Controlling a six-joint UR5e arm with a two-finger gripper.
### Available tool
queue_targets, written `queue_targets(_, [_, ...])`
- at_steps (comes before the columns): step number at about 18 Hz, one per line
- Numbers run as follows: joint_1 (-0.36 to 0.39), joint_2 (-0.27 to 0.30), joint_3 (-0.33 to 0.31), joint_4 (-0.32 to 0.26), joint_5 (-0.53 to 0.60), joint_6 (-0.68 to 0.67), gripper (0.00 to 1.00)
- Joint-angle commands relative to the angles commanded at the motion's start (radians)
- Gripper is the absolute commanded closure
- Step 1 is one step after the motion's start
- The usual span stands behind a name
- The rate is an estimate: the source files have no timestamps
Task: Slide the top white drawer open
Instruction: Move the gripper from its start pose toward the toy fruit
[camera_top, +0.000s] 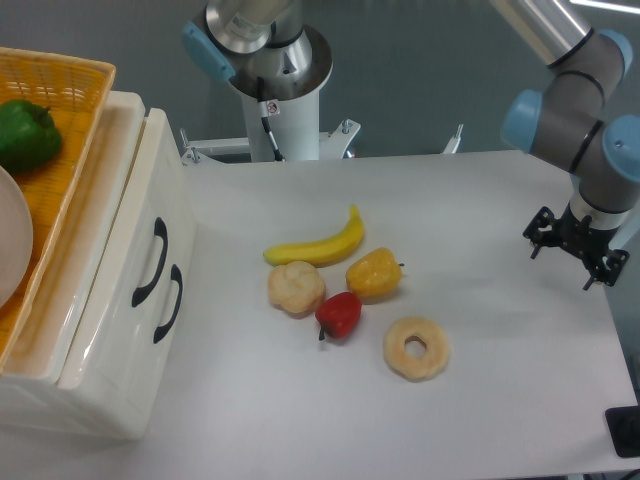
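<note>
Since the top white drawer (120, 250) sits barely pulled out at the far left, the gripper (568, 248), fingers seemingly spread and empty, is held well apart over the table's (480, 200) right side.

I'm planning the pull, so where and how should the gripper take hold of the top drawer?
Probably by the curved black handle on the top drawer. It bows out from the flat front, leaving a gap for a finger behind it. Come from the open table side, to the right in the picture, facing the front. The gripper is now far off at the table's other end.
</note>
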Motion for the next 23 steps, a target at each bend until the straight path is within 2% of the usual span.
queue_targets(2, [-0.008,0.005,-0.006,-0.008,0.006,-0.015,0.00])
queue_targets(5, [-0.023,0.020,-0.022,-0.002,0.009,-0.155,0.00])
queue_targets(7, [-0.031,0.028,-0.012,0.002,0.008,-0.183,0.00])
queue_targets(10, [-0.034,0.064,-0.032,0.002,-0.012,-0.258,0.00])
queue_targets(11, [-0.035,0.075,-0.037,0.000,-0.012,-0.317,0.00])
queue_targets(13, [-0.041,0.103,-0.040,0.000,-0.012,-0.537,0.00])
queue_targets(15, [-0.073,0.135,-0.066,0.003,-0.014,-0.658,0.00])
queue_targets(19, [-0.156,0.158,-0.100,0.002,-0.005,-0.678,0.00])
queue_targets(23, [-0.221,0.213,-0.123,-0.012,0.001,-0.795,0.00])
